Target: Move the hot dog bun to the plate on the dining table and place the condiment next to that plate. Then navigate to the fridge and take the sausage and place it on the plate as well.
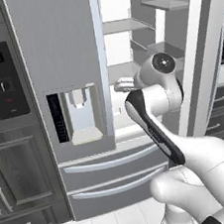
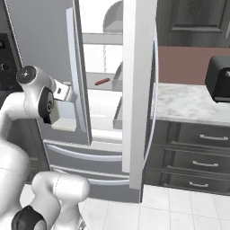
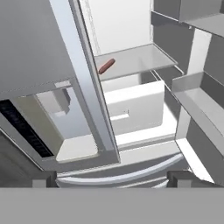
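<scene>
The fridge (image 1: 59, 41) stands in front of me with its right door (image 2: 137, 90) swung open and its left door shut. A reddish-brown sausage (image 2: 102, 81) lies on a glass shelf inside, at the shelf's left end (image 3: 106, 66). My gripper (image 3: 113, 180) is open with nothing between its fingertips (image 3: 46, 179). It hovers at the opening beside the edge of the shut left door, below and well short of the sausage. The hand (image 1: 123, 85) points into the fridge. The hot dog bun, condiment, plate and dining table are out of view.
A white drawer (image 3: 131, 109) sits under the sausage's shelf. Door bins (image 3: 197, 96) line the open door on the right. The left door holds a water dispenser (image 1: 81, 113), with freezer drawers (image 1: 111, 169) below. A counter (image 2: 188, 103) with a dark toaster (image 2: 220, 78) stands to the right.
</scene>
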Robot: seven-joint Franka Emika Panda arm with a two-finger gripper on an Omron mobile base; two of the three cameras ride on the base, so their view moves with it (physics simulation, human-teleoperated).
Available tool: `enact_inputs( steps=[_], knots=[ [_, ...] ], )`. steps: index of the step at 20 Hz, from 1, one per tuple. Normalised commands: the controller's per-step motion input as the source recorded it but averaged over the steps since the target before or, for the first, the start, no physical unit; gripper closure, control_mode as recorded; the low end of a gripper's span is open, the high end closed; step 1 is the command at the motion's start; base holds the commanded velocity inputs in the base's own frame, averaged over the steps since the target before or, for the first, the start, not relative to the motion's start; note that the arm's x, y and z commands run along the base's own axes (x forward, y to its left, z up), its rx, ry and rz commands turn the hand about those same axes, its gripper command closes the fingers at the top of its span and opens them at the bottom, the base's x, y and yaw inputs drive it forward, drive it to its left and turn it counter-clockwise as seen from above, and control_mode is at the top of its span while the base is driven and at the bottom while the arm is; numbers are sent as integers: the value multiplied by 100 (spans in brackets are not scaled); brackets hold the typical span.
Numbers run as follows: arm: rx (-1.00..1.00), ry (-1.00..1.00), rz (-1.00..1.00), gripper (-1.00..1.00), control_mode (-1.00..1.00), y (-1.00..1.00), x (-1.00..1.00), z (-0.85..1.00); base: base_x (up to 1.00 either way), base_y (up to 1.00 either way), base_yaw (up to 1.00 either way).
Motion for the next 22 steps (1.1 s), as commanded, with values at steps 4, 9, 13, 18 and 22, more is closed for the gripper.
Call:
enact_inputs(
  steps=[4,9,13,18,22],
  knots=[
    [1,6,15,-100,-100,35,65,-13,0,0,0],
    [-1,1,7,-100,-100,31,57,-14,0,0,0],
    [-13,0,0,-100,-100,9,44,-9,0,0,0],
    [-19,0,-4,-100,-100,2,23,-8,0,0,0],
    [-11,0,-2,-100,-100,0,40,-12,0,0,0]
  ],
)
